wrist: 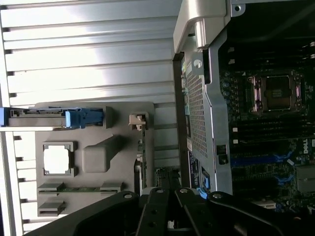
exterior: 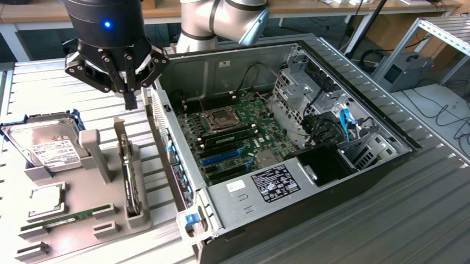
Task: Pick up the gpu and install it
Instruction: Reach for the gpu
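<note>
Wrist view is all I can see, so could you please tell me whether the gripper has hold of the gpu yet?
Observer: Not yet. In the exterior view the gripper hangs shut and holds nothing. It is above one end of the gpu, which stands on edge in the grey tray.
Operator: Thank you. The part at the tray's edge shows edge-on to me; could you say what it is?
Observer: It is a silver hard drive. It stands on edge with its white label facing sideways, on the side of the tray away from the computer case.
</note>
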Robot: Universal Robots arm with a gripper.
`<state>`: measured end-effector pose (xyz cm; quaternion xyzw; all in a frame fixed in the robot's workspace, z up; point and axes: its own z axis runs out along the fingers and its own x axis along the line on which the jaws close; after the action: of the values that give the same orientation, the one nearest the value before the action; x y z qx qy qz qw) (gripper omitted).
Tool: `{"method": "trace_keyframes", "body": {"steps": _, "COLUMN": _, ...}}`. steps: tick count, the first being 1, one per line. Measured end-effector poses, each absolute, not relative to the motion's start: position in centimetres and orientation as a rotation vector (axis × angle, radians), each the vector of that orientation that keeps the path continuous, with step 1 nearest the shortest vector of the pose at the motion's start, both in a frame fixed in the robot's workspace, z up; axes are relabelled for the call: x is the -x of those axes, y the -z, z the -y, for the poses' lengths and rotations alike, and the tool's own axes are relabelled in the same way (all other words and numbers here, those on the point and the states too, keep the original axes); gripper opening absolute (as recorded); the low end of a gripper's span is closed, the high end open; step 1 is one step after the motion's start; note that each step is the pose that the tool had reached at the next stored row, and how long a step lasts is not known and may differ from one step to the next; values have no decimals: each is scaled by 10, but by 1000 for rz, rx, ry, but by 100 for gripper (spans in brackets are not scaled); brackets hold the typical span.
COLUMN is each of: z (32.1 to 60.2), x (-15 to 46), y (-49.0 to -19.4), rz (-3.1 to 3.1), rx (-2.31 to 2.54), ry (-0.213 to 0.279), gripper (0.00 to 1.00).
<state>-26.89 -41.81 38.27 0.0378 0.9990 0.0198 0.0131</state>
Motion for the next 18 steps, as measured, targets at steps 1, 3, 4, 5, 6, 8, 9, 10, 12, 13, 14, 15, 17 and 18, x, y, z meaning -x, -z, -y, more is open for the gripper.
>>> {"method": "trace_keyframes", "body": {"steps": 1, "z": 419, "x": 269, "y": -383, "rz": -3113, "rx": -118, "ry": -59, "gripper": 11}}
{"method": "trace_keyframes", "body": {"steps": 3, "z": 420, "x": 269, "y": -382, "rz": -3112, "rx": -118, "ry": -57, "gripper": 11}}
{"method": "trace_keyframes", "body": {"steps": 4, "z": 420, "x": 269, "y": -382, "rz": -3112, "rx": -118, "ry": -57, "gripper": 11}}
{"method": "trace_keyframes", "body": {"steps": 5, "z": 420, "x": 269, "y": -382, "rz": -3112, "rx": -118, "ry": -57, "gripper": 11}}
{"method": "trace_keyframes", "body": {"steps": 6, "z": 420, "x": 269, "y": -382, "rz": -3112, "rx": -118, "ry": -57, "gripper": 11}}
{"method": "trace_keyframes", "body": {"steps": 8, "z": 421, "x": 269, "y": -382, "rz": -3113, "rx": -118, "ry": -56, "gripper": 11}}
{"method": "trace_keyframes", "body": {"steps": 9, "z": 421, "x": 269, "y": -382, "rz": -3112, "rx": -118, "ry": -56, "gripper": 11}}
{"method": "trace_keyframes", "body": {"steps": 10, "z": 422, "x": 269, "y": -382, "rz": -3112, "rx": -118, "ry": -56, "gripper": 11}}
{"method": "trace_keyframes", "body": {"steps": 12, "z": 423, "x": 269, "y": -382, "rz": -3112, "rx": -118, "ry": -56, "gripper": 11}}
{"method": "trace_keyframes", "body": {"steps": 13, "z": 423, "x": 269, "y": -382, "rz": -3112, "rx": -118, "ry": -56, "gripper": 11}}
{"method": "trace_keyframes", "body": {"steps": 14, "z": 423, "x": 269, "y": -382, "rz": -3112, "rx": -118, "ry": -56, "gripper": 11}}
{"method": "trace_keyframes", "body": {"steps": 15, "z": 424, "x": 269, "y": -382, "rz": -3112, "rx": -118, "ry": -56, "gripper": 11}}
{"method": "trace_keyframes", "body": {"steps": 17, "z": 424, "x": 269, "y": -382, "rz": -3112, "rx": -118, "ry": -56, "gripper": 11}}
{"method": "trace_keyframes", "body": {"steps": 18, "z": 424, "x": 269, "y": -382, "rz": -3112, "rx": -118, "ry": -56, "gripper": 11}}
